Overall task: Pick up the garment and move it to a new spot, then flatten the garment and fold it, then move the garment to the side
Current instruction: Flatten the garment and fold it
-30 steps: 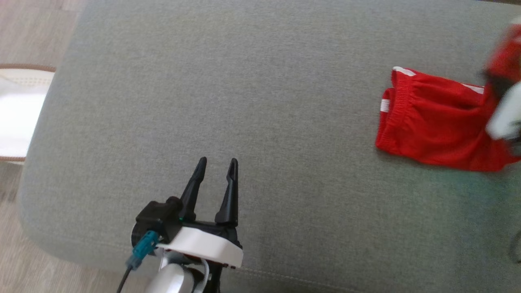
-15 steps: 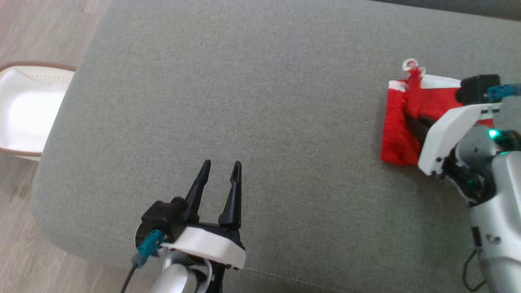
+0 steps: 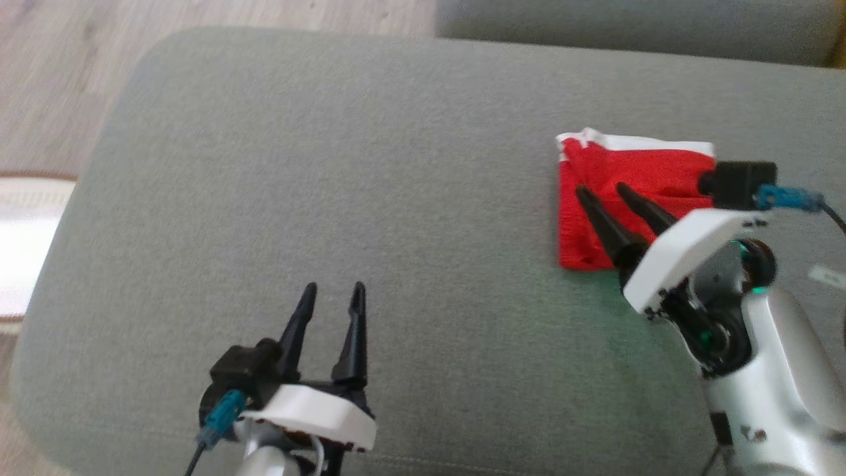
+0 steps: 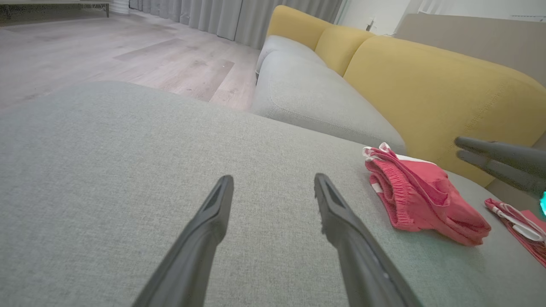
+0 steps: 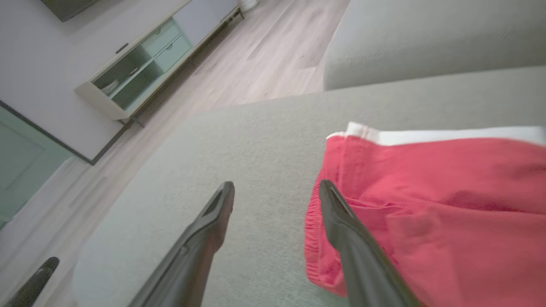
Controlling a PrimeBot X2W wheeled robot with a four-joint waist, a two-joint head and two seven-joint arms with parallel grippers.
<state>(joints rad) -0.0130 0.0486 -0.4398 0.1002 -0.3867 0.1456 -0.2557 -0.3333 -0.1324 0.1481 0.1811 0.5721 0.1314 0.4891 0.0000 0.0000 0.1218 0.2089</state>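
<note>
Garment: folded red fabric garment with white trim [image 3: 634,168], lying far right on the grey upholstered cushion [image 3: 330,165].
Right gripper [image 3: 601,188]: jaws apart, empty, above the garment's left edge.
Left gripper [image 3: 334,287]: jaws apart, empty, near left.
Around: yellow sofa back [image 4: 426,76] beyond; second red-and-white cloth [image 4: 518,221] to the right.

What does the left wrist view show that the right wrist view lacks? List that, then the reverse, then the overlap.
Left wrist view adds: the yellow sofa back, grey curtains, and another red-and-white cloth at its right edge. Right wrist view adds: a pale cabinet against the wall. Both: the red garment lying on the grey cushion, and the wood floor beyond.
</note>
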